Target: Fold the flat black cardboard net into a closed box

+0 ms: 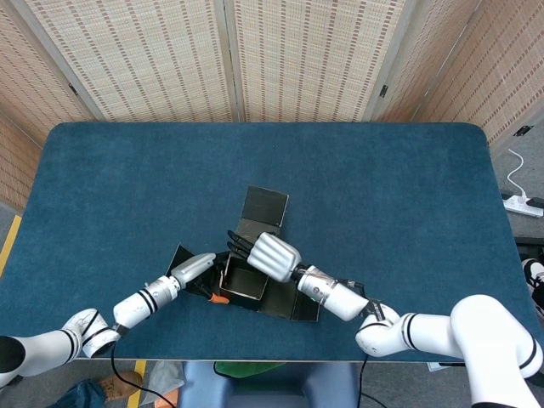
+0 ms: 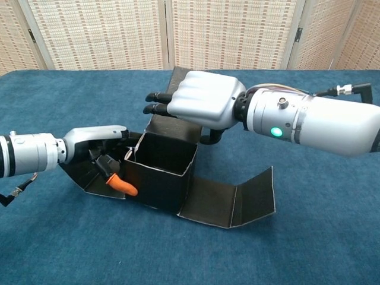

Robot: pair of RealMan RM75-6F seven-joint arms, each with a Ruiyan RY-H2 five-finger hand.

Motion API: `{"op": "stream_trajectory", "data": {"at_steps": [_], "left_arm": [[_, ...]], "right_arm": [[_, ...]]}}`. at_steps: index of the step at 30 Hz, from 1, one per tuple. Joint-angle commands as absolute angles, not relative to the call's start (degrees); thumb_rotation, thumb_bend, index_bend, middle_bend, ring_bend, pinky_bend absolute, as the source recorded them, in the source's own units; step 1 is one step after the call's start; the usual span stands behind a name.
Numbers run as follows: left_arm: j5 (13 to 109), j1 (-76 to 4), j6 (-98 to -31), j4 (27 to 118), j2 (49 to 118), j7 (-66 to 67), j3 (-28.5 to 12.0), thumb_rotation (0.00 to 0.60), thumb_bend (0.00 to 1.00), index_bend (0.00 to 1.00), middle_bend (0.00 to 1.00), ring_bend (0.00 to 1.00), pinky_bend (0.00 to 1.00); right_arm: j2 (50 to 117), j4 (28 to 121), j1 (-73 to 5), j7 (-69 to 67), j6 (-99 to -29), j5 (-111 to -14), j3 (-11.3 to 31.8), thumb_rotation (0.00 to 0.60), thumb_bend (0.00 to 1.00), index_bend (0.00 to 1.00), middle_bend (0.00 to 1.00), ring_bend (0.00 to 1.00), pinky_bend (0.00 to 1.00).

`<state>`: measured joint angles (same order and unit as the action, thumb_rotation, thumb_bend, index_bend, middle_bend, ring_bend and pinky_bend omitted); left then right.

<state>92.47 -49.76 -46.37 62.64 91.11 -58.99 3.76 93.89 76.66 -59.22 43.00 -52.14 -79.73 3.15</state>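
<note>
The black cardboard net (image 2: 160,172) stands partly folded as an open-topped box (image 1: 245,283) near the table's front edge. Its rear lid panel (image 1: 264,206) rises behind the box, and a double flap (image 2: 237,202) lies out to the right. My right hand (image 2: 199,101) hovers over the rear wall with its fingers (image 2: 155,98) stretched out flat and the thumb just behind that wall; it also shows in the head view (image 1: 272,254). My left hand (image 2: 98,145) braces against the box's left wall from outside, its orange-tipped thumb (image 2: 122,186) at the front left corner.
The blue table cloth (image 1: 382,195) spreads wide behind and to both sides. The table's front edge (image 1: 255,359) runs close below the box. A left side flap (image 2: 89,177) lies flat under my left hand.
</note>
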Motion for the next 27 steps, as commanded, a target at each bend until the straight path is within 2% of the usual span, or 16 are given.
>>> {"op": "stream_trajectory", "data": {"at_steps": [1,5,9,15,22,27], "left_arm": [[91.53,-49.38,-46.33,63.16,90.46,-59.06,3.63,0.600,0.18,0.29,0.26,0.50,0.58],[89.79,-48.34,-46.94,65.11,88.64,-61.30,3.08,0.600,0.18,0.30,0.27,0.50,0.58],[89.54,-47.73,-47.81,67.72,85.57,-69.73,3.03,0.600,0.18,0.30,0.27,0.50,0.58],[91.43,-47.37,-50.75,70.49,81.44,-83.86,3.29,0.600,0.18,0.30,0.27,0.50,0.58],[95.55,-48.19,-55.06,73.44,77.63,-101.85,4.53,0.600,0.18,0.30,0.27,0.50,0.58],[96.44,-48.76,-56.39,74.63,76.55,-106.53,4.79,0.600,0.18,0.30,0.27,0.50,0.58]], "right_arm": [[91.40,79.68,-57.68,40.20,-54.10,-81.10,3.24,0.600,0.22,0.00,0.00,0.64,1.00],[86.02,86.47,-53.71,35.43,-59.55,-82.51,3.08,0.600,0.22,0.00,0.00,0.64,1.00],[79.96,92.68,-47.51,28.90,-68.76,-85.47,2.30,0.600,0.22,0.00,0.00,0.64,1.00],[75.48,94.54,-39.56,17.68,-80.37,-89.11,1.90,0.600,0.22,0.00,0.00,0.64,1.00],[75.80,92.49,-34.46,6.66,-85.16,-90.44,1.78,0.600,0.22,0.00,0.00,0.64,1.00],[77.54,91.20,-33.50,2.36,-86.26,-90.95,2.73,0.600,0.22,0.00,0.00,0.65,1.00]]}}
